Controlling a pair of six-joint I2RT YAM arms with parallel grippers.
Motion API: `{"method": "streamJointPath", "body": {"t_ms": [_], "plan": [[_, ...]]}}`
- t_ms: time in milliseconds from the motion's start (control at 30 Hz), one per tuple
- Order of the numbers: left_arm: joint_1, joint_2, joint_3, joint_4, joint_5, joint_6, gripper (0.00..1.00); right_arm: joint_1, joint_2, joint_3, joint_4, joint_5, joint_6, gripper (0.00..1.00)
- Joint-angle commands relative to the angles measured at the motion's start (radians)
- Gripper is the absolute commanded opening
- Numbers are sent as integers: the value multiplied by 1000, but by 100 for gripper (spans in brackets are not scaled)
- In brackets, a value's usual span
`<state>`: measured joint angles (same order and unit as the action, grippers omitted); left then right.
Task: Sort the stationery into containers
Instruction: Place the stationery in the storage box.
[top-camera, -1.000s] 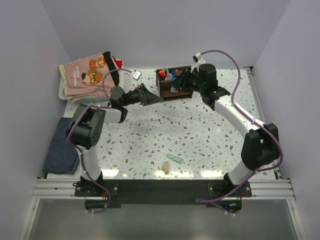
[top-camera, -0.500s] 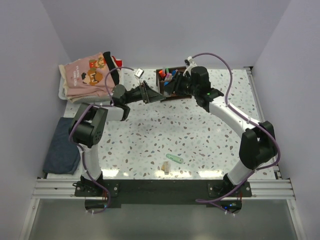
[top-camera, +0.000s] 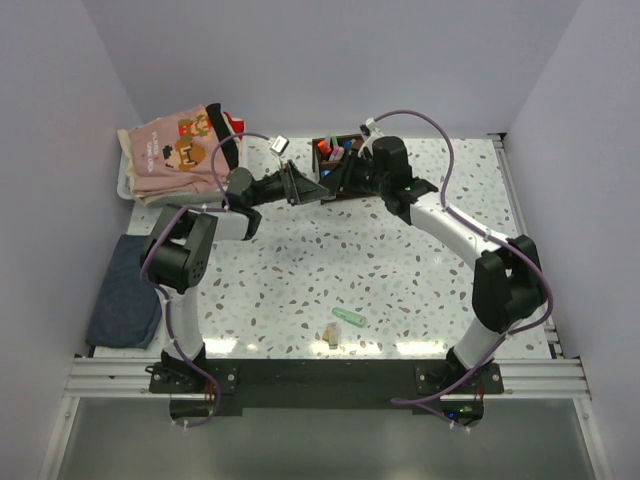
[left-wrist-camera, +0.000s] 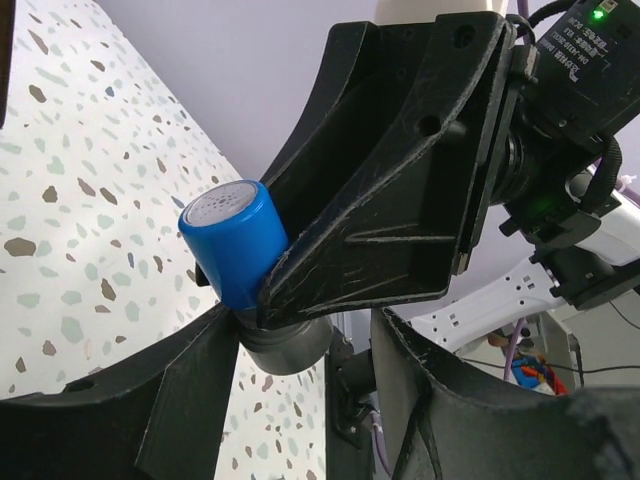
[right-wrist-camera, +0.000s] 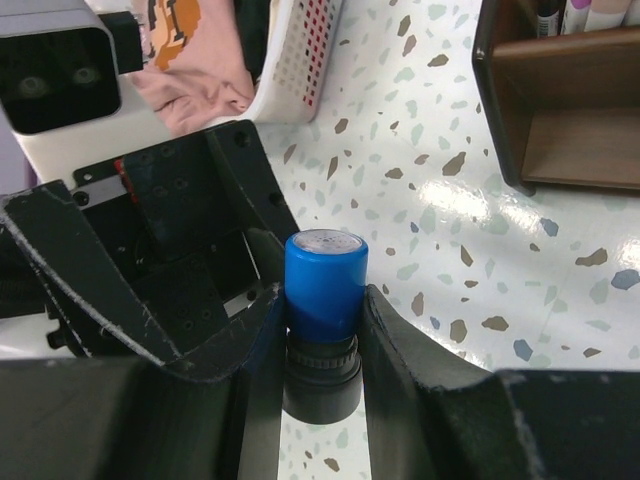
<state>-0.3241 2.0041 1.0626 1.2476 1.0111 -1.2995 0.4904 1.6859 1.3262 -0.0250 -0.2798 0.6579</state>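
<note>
My right gripper (right-wrist-camera: 322, 300) is shut on a thick blue-capped marker (right-wrist-camera: 325, 275) with a dark body, cap pointing away from the wrist. My left gripper (left-wrist-camera: 310, 390) faces it, open. The marker's (left-wrist-camera: 232, 245) dark end lies between the left fingers, close to one and well apart from the other. From above, both grippers meet at the front left corner of the dark brown wooden organizer (top-camera: 335, 160), the left gripper (top-camera: 300, 186) next to the right gripper (top-camera: 338, 178). Several pens stand in the organizer. A mint green marker (top-camera: 349, 317) and a beige pen (top-camera: 331, 336) lie near the table's front.
A white tray (top-camera: 124, 186) of folded clothes stands at the back left, its mesh wall (right-wrist-camera: 300, 60) near the grippers. A dark blue cloth (top-camera: 125, 290) lies at the left edge. An empty compartment of the organizer (right-wrist-camera: 570, 140) faces the right wrist.
The right arm has carried the blue-capped marker leftward from the organizer to the left gripper. The left gripper's jaws have narrowed around the marker's end.
</note>
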Motion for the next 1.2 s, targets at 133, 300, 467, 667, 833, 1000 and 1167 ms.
{"method": "streamJointPath", "body": {"t_ms": [133, 300, 467, 667, 833, 1000, 1167], "plan": [[-4, 18, 43, 55, 3, -21, 47, 7, 23, 61, 53, -12, 3, 0], [-4, 25, 43, 53, 3, -21, 36, 11, 24, 62, 46, -15, 6, 0], [-4, 32, 56, 33, 15, -4, 23, 8, 3, 61, -13, 20, 3, 35], [0, 39, 76, -11, 191, 103, 0, -125, -8, 177, -204, -122, -234, 57], [10, -13, -4, -223, 254, 383, 0, -256, 121, 465, -555, -395, -440, 59], [-27, -79, 193, -1310, 99, 1413, 0, -279, 227, 622, -792, -577, -682, 59], [-50, -146, 191, -1435, -58, 1722, 0, -271, 232, 526, -839, -625, -701, 59]]}}
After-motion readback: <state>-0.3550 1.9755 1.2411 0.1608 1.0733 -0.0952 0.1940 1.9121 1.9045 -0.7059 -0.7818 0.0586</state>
